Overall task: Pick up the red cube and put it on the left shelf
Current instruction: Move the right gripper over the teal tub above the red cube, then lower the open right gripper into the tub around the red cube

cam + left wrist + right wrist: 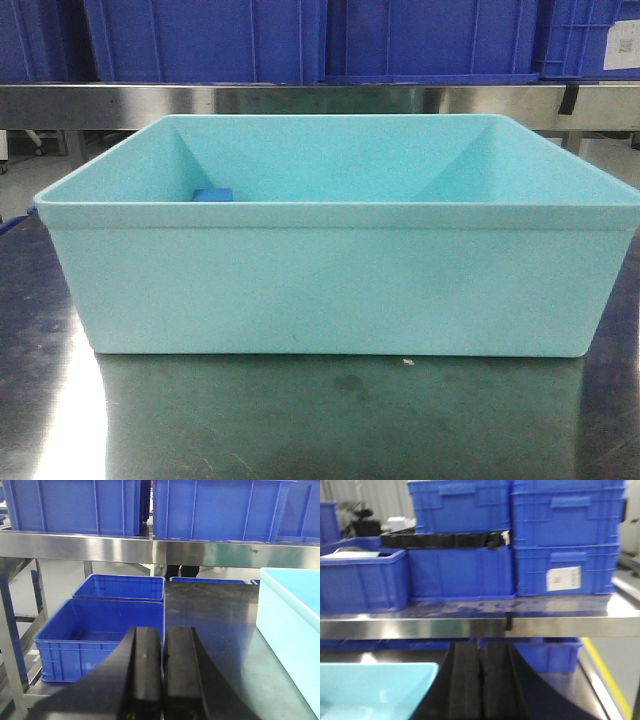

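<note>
L gripper [162,672] & R gripper [480,680]: both were closed tight, nothing held. Pale teal tub [330,285] stood on steel table [300,425]; small blue block [212,195] lay inside, toward its left. Where the red cube lay couldn't be told.

a shiny steel table [300,420] — one pale teal tub [330,280] flat on its top

The tub [330,280] is pale teal, the small block [212,196] blue, the crates [200,40] deep blue, the shelf [300,102] silvery.
</note>
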